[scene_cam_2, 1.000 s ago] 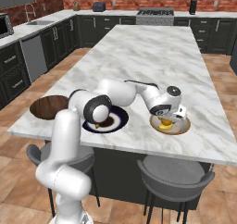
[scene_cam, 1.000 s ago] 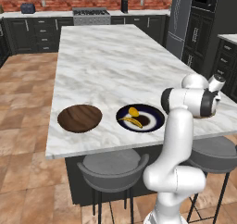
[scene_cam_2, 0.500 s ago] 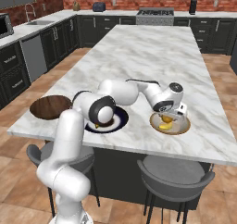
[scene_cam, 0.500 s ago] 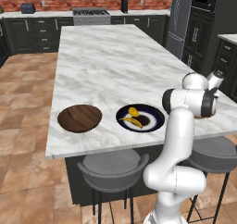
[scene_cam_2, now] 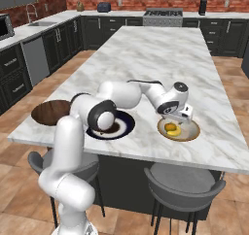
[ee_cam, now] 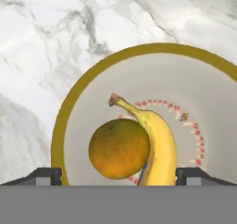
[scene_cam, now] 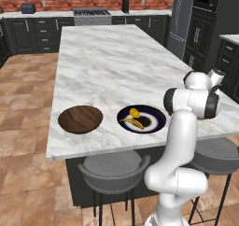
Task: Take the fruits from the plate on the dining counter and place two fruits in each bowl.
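Lifted a little since a second ago, the gripper (ee_cam: 118, 174) now hangs with jaws spread wide and empty above the tan bowl (scene_cam_2: 193, 128) on the dining counter (scene_cam_2: 160, 54), where a banana (ee_cam: 159, 146) lies touching an orange-yellow fruit (ee_cam: 119, 148), while another banana (scene_cam: 132, 123) and an oval fruit (scene_cam: 134, 112) sit on the navy plate (scene_cam: 158, 116) beside the wooden bowl (scene_cam: 80, 119).

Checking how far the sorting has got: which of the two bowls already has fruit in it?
The tan bowl under the gripper: it holds a banana and a round orange fruit. The dark wooden bowl is empty.
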Robot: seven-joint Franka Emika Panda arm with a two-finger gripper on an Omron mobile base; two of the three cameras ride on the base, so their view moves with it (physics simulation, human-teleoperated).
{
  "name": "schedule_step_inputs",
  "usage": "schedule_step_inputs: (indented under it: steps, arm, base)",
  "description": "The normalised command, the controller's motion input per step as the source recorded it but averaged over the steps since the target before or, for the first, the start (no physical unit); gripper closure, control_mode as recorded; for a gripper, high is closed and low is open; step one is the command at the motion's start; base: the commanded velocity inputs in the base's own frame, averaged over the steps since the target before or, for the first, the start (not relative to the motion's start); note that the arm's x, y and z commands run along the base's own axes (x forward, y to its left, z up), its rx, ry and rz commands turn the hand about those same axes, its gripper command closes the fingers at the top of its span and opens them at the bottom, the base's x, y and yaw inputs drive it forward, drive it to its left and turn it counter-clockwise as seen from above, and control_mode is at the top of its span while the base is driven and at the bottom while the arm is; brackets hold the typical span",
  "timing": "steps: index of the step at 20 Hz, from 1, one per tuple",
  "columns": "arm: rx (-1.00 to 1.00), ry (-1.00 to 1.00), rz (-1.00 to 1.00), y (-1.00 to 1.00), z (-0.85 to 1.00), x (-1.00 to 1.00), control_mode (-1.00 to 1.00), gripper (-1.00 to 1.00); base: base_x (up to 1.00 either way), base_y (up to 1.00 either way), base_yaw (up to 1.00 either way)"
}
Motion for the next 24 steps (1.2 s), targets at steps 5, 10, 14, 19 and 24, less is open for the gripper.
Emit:
schedule_step_inputs:
  steps: [5,10,14,19,24]
  arm:
    - [0.0,0.0,0.0,0.62,0.29,-0.71,-1.0,-1.0]
    - [0.0,0.02,0.0,0.99,0.23,-0.59,-1.0,-1.0]
    - [0.0,0.06,0.06,1.0,0.15,-0.45,-1.0,-1.0]
    - [0.0,0.12,0.17,0.98,0.11,-0.17,-1.0,-1.0]
    - [0.0,0.05,0.13,0.68,0.09,0.04,-1.0,-1.0]
  base:
    - [0.0,0.0,0.0]
    - [0.0,0.0,0.0]
    - [0.0,0.0,0.0]
    - [0.0,0.0,0.0]
    - [0.0,0.0,0.0]
